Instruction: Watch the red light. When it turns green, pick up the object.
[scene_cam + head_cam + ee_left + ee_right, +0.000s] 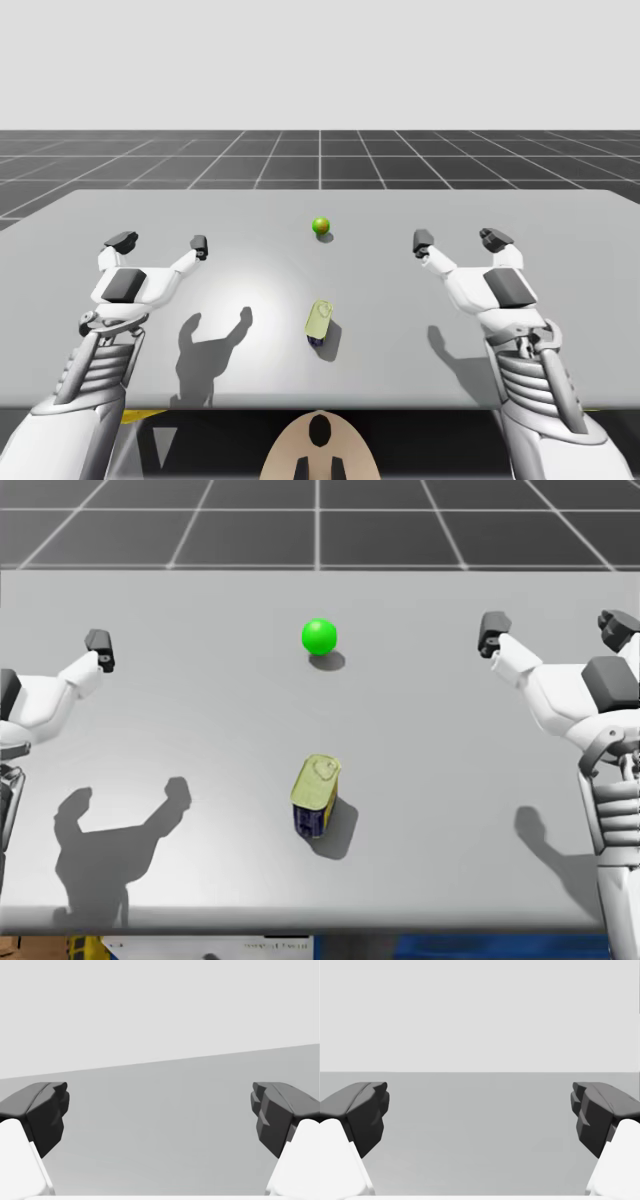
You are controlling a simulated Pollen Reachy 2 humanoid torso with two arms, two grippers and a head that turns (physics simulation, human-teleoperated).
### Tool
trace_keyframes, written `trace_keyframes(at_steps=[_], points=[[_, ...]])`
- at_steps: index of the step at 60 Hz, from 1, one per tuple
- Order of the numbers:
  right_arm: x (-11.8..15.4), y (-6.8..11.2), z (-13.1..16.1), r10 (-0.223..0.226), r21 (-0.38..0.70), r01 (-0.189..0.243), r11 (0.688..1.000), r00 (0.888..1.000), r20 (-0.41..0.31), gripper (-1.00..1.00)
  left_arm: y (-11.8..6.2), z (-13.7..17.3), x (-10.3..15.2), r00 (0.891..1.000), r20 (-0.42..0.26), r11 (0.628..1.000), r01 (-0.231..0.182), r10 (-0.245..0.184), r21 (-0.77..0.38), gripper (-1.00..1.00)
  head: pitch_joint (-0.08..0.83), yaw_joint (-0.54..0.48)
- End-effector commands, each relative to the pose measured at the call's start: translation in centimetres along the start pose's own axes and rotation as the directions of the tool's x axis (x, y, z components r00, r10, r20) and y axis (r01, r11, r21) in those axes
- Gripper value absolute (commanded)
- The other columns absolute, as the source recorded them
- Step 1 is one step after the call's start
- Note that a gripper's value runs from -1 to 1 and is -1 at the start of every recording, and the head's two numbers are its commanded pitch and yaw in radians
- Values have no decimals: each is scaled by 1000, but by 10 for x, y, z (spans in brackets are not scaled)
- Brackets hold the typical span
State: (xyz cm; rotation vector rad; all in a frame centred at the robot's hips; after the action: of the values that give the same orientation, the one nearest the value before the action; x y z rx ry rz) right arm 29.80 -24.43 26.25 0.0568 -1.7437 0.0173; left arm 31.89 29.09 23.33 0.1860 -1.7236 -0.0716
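Observation:
The light is a small ball glowing green, at the middle of the table toward the far side. Nearer to me stands a small flat tin with a yellowish lid and dark blue sides. My left gripper hovers open over the table's left part, well left of the tin. My right gripper hovers open over the right part, equally far from the tin. Nothing lies between either pair of fingers.
The grey table reaches to a far edge beyond the ball. Its near edge runs just in front of me. Both arms cast shadows on the surface beside the tin.

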Motion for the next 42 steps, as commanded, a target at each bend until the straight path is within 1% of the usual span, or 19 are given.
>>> trace_keyframes(at_steps=[1,8,15,17,22,23,26,29,31,32,34,35,36,37,38,39,42], points=[[-2,4,0,18,2,-18,1000,1000,2,-1000,0,0,0,1000,-2,1000,1,-1,1,-1000,666,-7],[-1,7,2,28,4,-28,1000,1000,7,-1000,0,0,0,1000,-2,1000,3,-3,0,-1000,709,-3],[-1,11,3,29,18,-29,999,1000,2,-1000,1,0,0,1000,-3,1000,3,-3,1,-1000,727,-4],[0,13,4,36,20,-36,999,999,2,-1000,1,0,0,1000,-2,1000,3,-3,2,-1000,727,-4],[2,16,8,29,38,-28,999,999,-20,-1000,1,0,0,1000,-1,1000,3,-3,4,-1000,724,-2],[2,16,11,17,76,-15,997,1000,-26,-1000,1,0,0,1000,-1,1000,4,-4,4,-1000,723,0],[4,18,17,3,108,4,994,998,-70,-1000,1,0,0,1000,-1,1000,6,-6,4,-1000,725,3],[3,23,26,39,146,-22,989,993,-114,-1000,1,0,0,1000,-3,1000,8,-8,2,-1000,727,8],[2,27,33,76,173,-56,983,991,-112,-1000,0,-1,-1,1000,-5,1000,10,-10,0,-1000,729,10],[0,30,37,104,195,-79,978,987,-120,-1000,0,-1,-1,1000,-5,1000,11,-11,-1,-1000,730,11],[-1,34,46,122,200,-89,976,980,-157,-1000,0,-1,-1,1000,-6,1000,13,-13,-3,-1000,730,13],[-1,36,48,115,208,-86,974,985,-130,-1000,0,-1,-1,1000,-6,1000,13,-13,-3,-1000,731,13],[-2,38,52,133,242,-100,965,983,-125,-1000,0,-1,-1,1000,-7,1000,13,-13,-3,-1000,731,14],[-2,39,55,142,261,-103,960,981,-135,-1000,1,-1,-1,1000,-7,1000,13,-13,-3,-1000,731,14],[-2,43,61,114,277,-67,959,981,-159,-1000,1,-1,-1,1000,-6,1000,14,-14,-3,-1000,731,16],[-3,46,66,104,313,-46,948,980,-170,-1000,1,-1,-1,1000,-6,1000,14,-14,-3,-1000,731,17],[-5,50,75,106,398,-29,917,979,-172,-1000,1,-1,-1,1000,-5,1000,15,-15,-3,-1000,729,21]])
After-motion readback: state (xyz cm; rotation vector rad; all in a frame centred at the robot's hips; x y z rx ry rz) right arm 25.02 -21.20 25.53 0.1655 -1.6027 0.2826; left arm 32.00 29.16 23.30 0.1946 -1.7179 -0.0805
